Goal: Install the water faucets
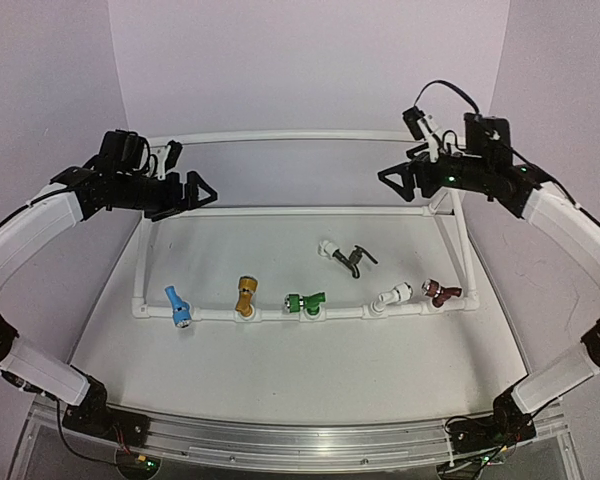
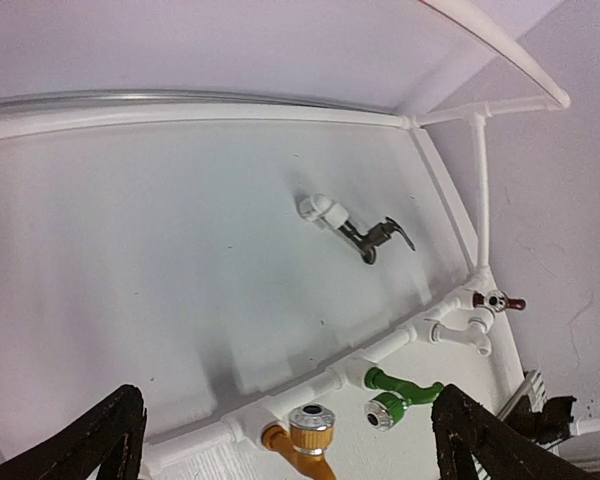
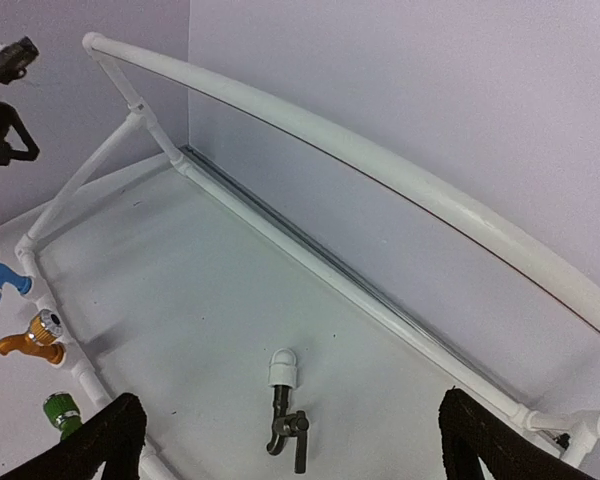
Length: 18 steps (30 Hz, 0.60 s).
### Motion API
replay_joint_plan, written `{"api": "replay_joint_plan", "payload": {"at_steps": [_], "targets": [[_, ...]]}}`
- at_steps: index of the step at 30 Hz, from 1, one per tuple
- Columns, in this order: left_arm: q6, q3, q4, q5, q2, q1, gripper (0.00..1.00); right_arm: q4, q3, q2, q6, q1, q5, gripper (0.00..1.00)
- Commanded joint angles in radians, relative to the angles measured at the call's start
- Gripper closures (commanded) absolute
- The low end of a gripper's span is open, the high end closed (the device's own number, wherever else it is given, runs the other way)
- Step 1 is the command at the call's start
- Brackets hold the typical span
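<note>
White table: five taps sit on the pipe. One grey tap, not yet fitted, lies at one o'clock from the green tap. Both left gripper and right gripper gape empty.

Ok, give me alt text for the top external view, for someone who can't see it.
A dark grey faucet lies loose on the white table inside a white pipe frame, behind the front pipe carrying a blue faucet, gold faucet, green faucet, white faucet and maroon faucet. The left pincer and right pincer hover open and empty near the frame's rear corners.
</note>
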Motion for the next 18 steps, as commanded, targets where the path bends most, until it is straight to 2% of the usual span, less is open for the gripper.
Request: {"api": "replay_joint_plan", "payload": {"at_steps": [1, 11, 18], "targets": [[-0.043, -0.084, -0.049, -0.045, -0.020, 0.062, 0.00, -0.021, -0.161, -0.134, 0.063, -0.053, 0.015, 0.02], [-0.097, -0.265, -0.020, -0.112, -0.101, 0.080, 0.00, 0.087, -0.451, -0.291, 0.191, -0.081, 0.065, 0.02], [-0.143, -0.309, -0.004, -0.116, -0.153, 0.080, 0.00, 0.105, -0.476, -0.313, 0.232, -0.121, 0.018, 0.02]]}}
